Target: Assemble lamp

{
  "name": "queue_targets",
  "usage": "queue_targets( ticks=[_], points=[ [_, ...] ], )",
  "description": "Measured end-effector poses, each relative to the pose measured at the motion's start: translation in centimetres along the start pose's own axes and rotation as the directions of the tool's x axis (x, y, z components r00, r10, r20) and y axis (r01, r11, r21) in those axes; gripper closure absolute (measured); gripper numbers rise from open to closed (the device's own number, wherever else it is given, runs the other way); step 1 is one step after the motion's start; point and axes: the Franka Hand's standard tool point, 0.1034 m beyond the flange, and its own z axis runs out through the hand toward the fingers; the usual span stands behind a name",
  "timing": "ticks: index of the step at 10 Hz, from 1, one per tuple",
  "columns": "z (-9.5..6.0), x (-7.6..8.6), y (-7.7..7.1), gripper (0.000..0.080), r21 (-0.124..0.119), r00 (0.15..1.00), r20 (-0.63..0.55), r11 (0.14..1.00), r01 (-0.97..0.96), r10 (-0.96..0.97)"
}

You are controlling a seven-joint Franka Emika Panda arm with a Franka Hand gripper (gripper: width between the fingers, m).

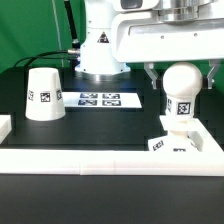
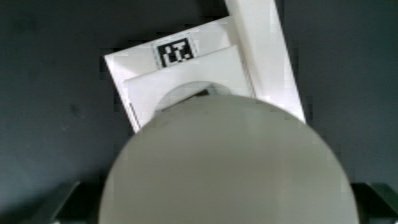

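Evidently the fingers pinched the bulb upright directly over the base, probably to seat its stem; the shade stood well apart on the desk.

lamp parts: three, all white
shade: one
bulb: one
base: one
tags on the shade: three showing in the exterior view
tags on the base: two showing in the exterior view, one in the wrist view
marker board: one – with four tags
gripper: one
fingers: two
white rail: one long piece – along the table's front edge
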Motion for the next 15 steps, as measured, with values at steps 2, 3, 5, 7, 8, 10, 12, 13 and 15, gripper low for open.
queue_targets(
  ticks=[2,3,5,7,8,10,12,13,15],
  points=[
    [0.04,-0.04,-0.05,0.0220,0.000,0.989,0.001,0.989,-0.145,0.145],
    [0.04,-0.05,-0.05,0.0220,0.000,0.979,0.001,0.979,-0.202,0.202],
    [0.07,0.03,0.04,0.0220,0.019,0.925,-0.010,0.925,-0.379,0.379],
    [0.12,-0.34,0.06,0.0220,0.029,0.824,0.003,0.823,-0.567,0.567],
    [0.11,-0.35,0.03,0.0220,0.032,0.761,0.013,0.760,-0.649,0.649],
    [0.16,-0.37,-0.04,0.0220,0.033,0.634,0.029,0.633,-0.773,0.773],
    [0.20,-0.46,-0.47,0.0220,0.038,0.480,0.058,0.478,-0.877,0.875],
    [0.19,-0.49,-0.65,0.0220,0.036,0.424,0.069,0.422,-0.906,0.903],
    [0.15,-0.51,-0.81,0.0220,0.032,0.352,0.073,0.350,-0.936,0.933]
  ],
)
